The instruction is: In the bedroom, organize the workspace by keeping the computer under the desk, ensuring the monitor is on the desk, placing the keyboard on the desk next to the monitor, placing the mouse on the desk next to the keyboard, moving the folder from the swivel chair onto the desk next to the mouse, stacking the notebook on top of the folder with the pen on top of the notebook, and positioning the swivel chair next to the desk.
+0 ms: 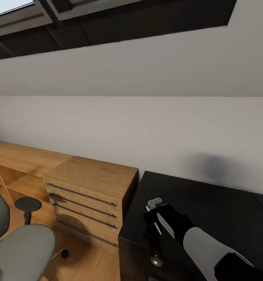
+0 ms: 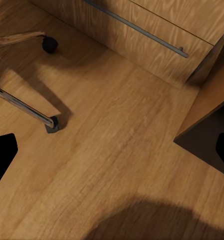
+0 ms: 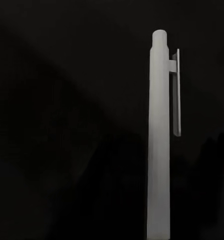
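Note:
A white pen [image 3: 159,140] with a clip stands close up in the right wrist view, against a black surface. My right gripper [image 1: 155,223] hangs over the front left part of a black cabinet top [image 1: 209,210] and is open over the pen [image 1: 158,228], which shows as a thin white sliver. The grey swivel chair [image 1: 22,249] is at the lower left, its round armrest [image 1: 27,203] raised beside the seat. My left gripper [image 2: 112,155] is open above the wooden floor, its dark fingertips [image 2: 2,155] at the picture's edges. The chair's base leg and caster [image 2: 52,124] lie below it.
A wooden chest of drawers [image 1: 88,195] with long metal handles stands between the chair and the black cabinet. Its drawer front [image 2: 141,30] also shows from the left wrist. A low wooden shelf [image 1: 18,164] runs along the white wall. The cabinet front has a round knob [image 1: 156,260].

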Controlling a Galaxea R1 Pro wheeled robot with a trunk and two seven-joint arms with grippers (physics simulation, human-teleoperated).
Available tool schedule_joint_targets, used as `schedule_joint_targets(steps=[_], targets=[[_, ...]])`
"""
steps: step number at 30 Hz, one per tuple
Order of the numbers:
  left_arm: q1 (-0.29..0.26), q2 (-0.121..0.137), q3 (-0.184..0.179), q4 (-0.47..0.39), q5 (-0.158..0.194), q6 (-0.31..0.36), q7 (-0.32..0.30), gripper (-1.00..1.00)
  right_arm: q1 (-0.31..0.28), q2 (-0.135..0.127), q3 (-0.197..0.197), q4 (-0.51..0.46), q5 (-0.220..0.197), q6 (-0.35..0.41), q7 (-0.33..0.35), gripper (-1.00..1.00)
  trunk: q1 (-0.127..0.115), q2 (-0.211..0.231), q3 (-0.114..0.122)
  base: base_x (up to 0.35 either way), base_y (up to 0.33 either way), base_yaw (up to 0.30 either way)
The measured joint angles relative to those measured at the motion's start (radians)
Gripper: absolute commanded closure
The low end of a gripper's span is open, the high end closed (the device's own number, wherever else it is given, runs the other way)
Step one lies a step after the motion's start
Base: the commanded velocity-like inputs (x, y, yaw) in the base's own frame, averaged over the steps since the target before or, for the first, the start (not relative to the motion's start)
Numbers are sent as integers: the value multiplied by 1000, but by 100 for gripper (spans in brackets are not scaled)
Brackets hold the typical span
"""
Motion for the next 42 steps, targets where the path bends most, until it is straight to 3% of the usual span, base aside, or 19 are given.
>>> schedule_joint_targets(steps=[13, 21, 33, 35, 42], targets=[[0, 0, 0, 1, 0, 0, 0, -100, 0, 27, -2, -10, -6, 50, -48, 100, 0, 0, 0, 0, 0, 0], [0, 0, 0, 1, 0, 0, 0, -100, 0, 29, -54, -2, -12, 52, -98, 100, 0, 0, 0, 0, 0, 0], [0, 0, 0, 1, 0, 0, 0, -100, 0, 30, -63, 0, -21, 51, -150, 100, 0, 0, 0, 0, 0, 0], [0, 0, 0, 1, 0, 0, 0, -100, 0, 29, -63, 0, -3, 52, -156, 100, 0, 0, 0, 0, 0, 0], [0, 0, 0, 1, 0, 0, 0, -100, 0, 29, -64, 0, -1, 53, -166, 100, 0, 0, 0, 0, 0, 0]])
